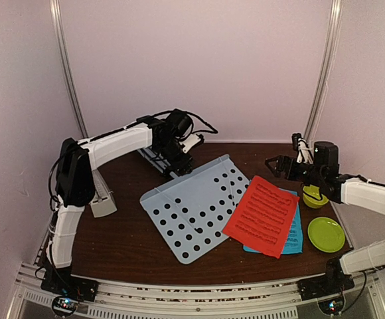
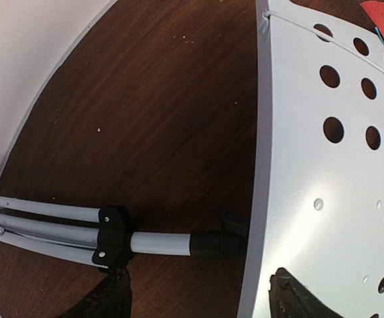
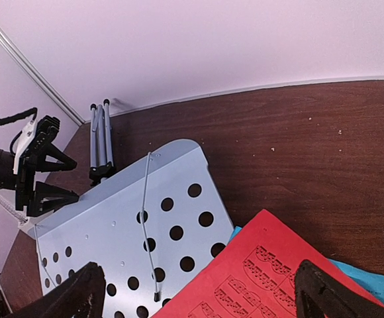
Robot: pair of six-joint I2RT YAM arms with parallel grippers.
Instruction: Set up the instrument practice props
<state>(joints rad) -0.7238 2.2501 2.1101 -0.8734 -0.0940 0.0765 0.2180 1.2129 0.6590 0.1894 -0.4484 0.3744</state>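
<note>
The pale-blue perforated music-stand desk (image 1: 191, 207) lies flat on the table, its folded silver tripod (image 1: 154, 159) pointing to the back left. My left gripper (image 1: 179, 159) hovers over the joint between them. Its jaws are open, one finger beside the black collar (image 2: 111, 235) and the other over the desk's edge (image 2: 261, 218), with the pole (image 2: 160, 242) just ahead of them. A red page (image 1: 262, 214) overlaps the desk's right corner and covers most of a blue page (image 1: 295, 237). The grey metronome (image 1: 102, 195) stands at the left. My right gripper (image 1: 276, 166) hangs open above the red page (image 3: 258, 271).
A lime-green bowl (image 1: 314, 196) and a lime-green plate (image 1: 326, 234) sit at the right, close to the right arm. The pale back wall runs just behind the tripod legs (image 3: 100, 142). The table's straight edge runs along the left.
</note>
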